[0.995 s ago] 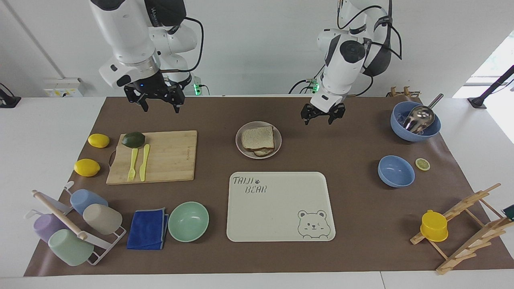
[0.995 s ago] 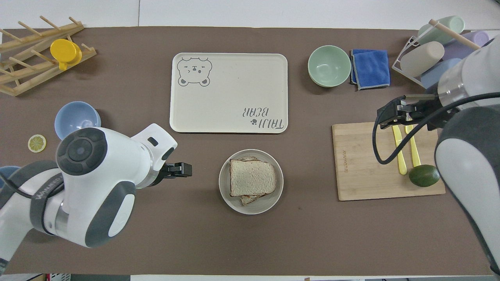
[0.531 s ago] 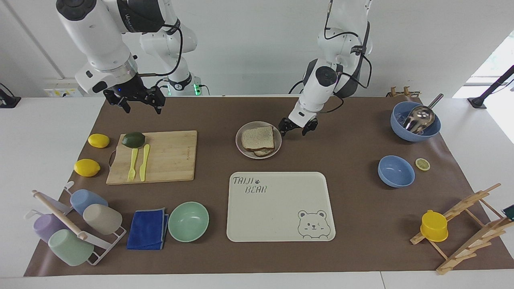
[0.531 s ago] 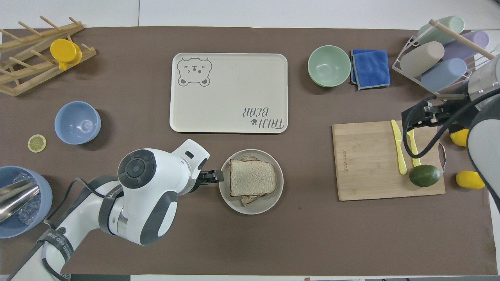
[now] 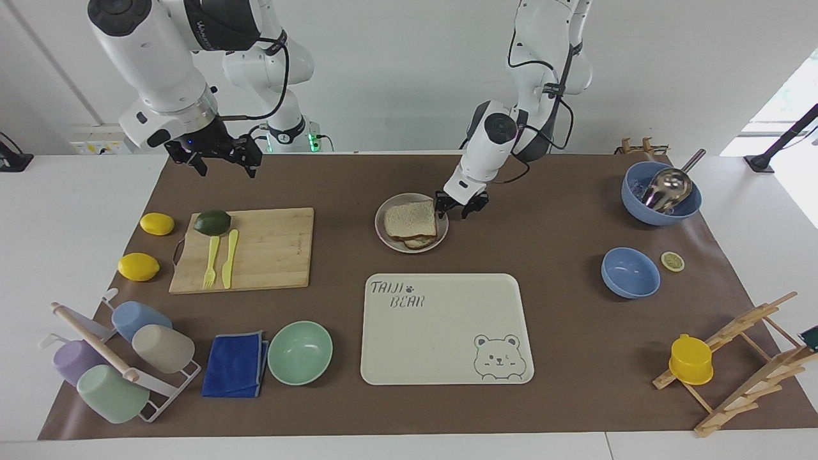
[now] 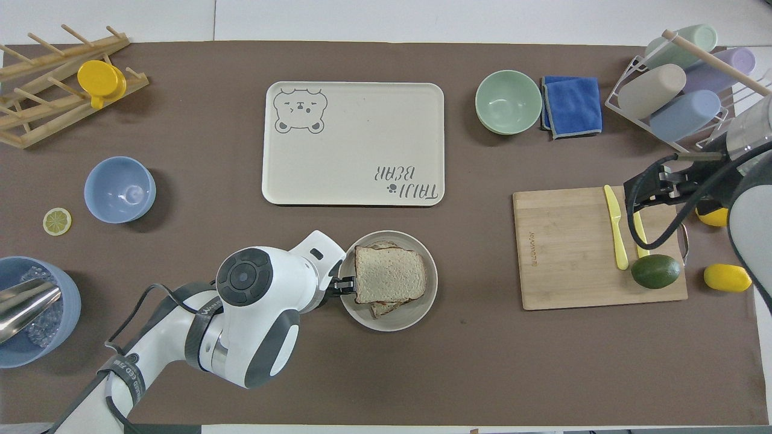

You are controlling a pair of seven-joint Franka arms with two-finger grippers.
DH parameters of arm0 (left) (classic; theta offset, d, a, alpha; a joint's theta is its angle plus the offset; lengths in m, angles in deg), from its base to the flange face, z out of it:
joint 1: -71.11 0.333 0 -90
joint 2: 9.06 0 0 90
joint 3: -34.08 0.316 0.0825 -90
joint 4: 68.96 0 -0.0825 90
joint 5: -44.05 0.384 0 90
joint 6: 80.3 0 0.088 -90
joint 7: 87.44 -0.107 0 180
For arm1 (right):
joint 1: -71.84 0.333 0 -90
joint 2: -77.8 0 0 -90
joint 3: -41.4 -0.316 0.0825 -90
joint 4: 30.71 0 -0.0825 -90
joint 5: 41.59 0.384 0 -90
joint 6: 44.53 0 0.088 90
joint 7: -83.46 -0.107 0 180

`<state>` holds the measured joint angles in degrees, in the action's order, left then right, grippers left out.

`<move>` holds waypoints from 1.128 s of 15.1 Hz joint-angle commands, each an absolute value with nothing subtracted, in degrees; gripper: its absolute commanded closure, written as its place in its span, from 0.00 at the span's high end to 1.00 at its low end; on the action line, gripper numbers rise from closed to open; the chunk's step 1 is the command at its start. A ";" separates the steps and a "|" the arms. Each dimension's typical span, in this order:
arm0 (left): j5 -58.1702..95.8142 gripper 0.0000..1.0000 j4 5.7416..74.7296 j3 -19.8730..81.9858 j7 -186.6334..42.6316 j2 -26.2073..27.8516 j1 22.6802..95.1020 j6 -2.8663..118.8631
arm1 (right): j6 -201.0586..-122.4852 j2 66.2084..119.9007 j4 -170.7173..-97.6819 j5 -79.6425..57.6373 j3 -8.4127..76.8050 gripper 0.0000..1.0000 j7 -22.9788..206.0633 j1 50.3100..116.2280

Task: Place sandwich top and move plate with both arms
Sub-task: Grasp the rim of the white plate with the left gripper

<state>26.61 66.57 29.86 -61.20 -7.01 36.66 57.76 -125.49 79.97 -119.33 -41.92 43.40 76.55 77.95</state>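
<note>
The round beige-grey plate (image 5: 390, 240) (image 6: 386, 323) sits mid-table, nearer the robots than the bear tray. The sandwich top (image 5: 410, 218) (image 6: 389, 274), a speckled slice with brown crust, lies flat on the plate over another slice whose corner peeks out beneath. My left gripper (image 5: 457, 209) (image 6: 347, 284) is down at the plate's rim on the left arm's side, right beside the bread's edge. Whether it touches the rim I cannot tell. My right gripper (image 5: 214, 158) (image 6: 654, 187) hangs open and empty above the mat by the cutting board's edge.
The cream bear tray (image 5: 447, 329) lies farther out than the plate. A cutting board (image 5: 268, 249) carries an avocado and yellow cutlery, with two lemons (image 5: 138, 266) beside it. A mint bowl (image 5: 300, 352), blue cloth, cup rack, blue bowls (image 5: 630, 272) and wooden rack ring the mat.
My left arm swung in from over bare mat and lowered its gripper to the plate's rim. The right arm drew back toward its own end of the table.
</note>
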 commanded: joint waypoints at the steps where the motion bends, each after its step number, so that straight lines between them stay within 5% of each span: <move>1: 25.59 0.56 67.36 30.74 -60.99 -6.87 35.34 59.71 | -125.47 78.07 -121.06 -42.38 42.72 1.00 78.89 76.77; 7: 23.83 0.41 67.36 30.66 -60.99 -5.37 34.72 61.82 | -125.56 78.06 -121.24 -41.59 42.45 1.00 79.59 73.17; 11: 23.83 0.00 67.36 30.66 -61.08 -5.28 34.81 61.56 | -125.91 78.59 -120.36 -41.68 41.92 1.00 80.47 72.11; 17: 22.79 0.00 66.48 30.66 -61.25 -5.46 35.86 60.59 | -125.74 78.51 -120.10 -42.12 42.27 1.00 82.31 71.58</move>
<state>24.22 66.33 29.87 -61.19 -5.78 35.92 60.44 -125.53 79.43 -119.49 -41.98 42.88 80.59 72.84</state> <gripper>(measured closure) 0.934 0.000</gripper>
